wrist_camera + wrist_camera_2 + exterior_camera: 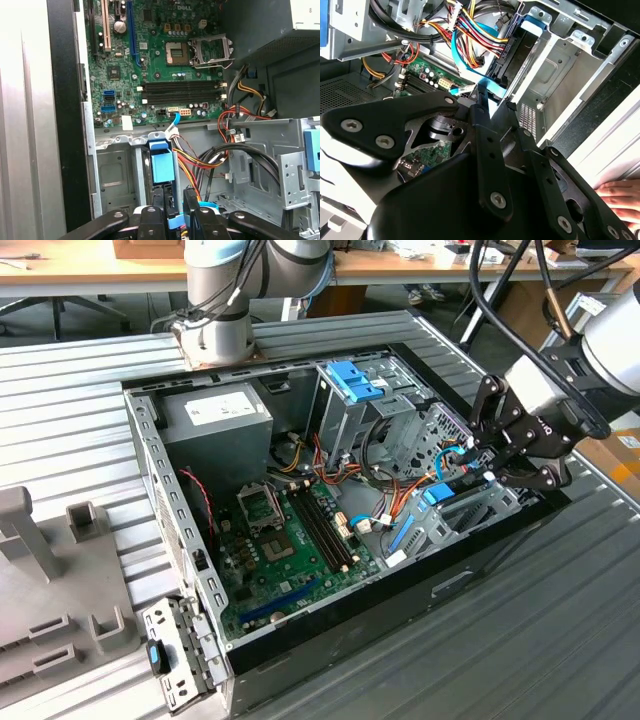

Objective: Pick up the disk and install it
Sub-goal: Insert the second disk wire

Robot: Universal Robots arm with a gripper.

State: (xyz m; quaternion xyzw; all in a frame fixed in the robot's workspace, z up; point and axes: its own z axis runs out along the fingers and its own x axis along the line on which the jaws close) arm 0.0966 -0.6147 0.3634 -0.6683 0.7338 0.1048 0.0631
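Observation:
The disk [440, 495] stands on edge in the metal drive bay [470, 515] at the end of the open computer case toward the exterior view's right. Its blue rail [162, 167] faces up, and its dark side [520, 55] shows in the second wrist view. My gripper [482, 468] hovers just above and beside the disk, apart from it. The fingers [158, 200] stand a narrow gap apart in both wrist views, with nothing clamped between them. A blue flat cable [487, 85] runs behind the gripper [496, 101].
Coloured power wires [470, 35] crowd the space beside the bay. The motherboard [290, 530], grey power-supply box [215, 415] and cage with a blue latch [350, 380] fill the case. A person's hand [620, 197] rests by the case edge. Grey fixtures [40, 570] sit on the ribbed table.

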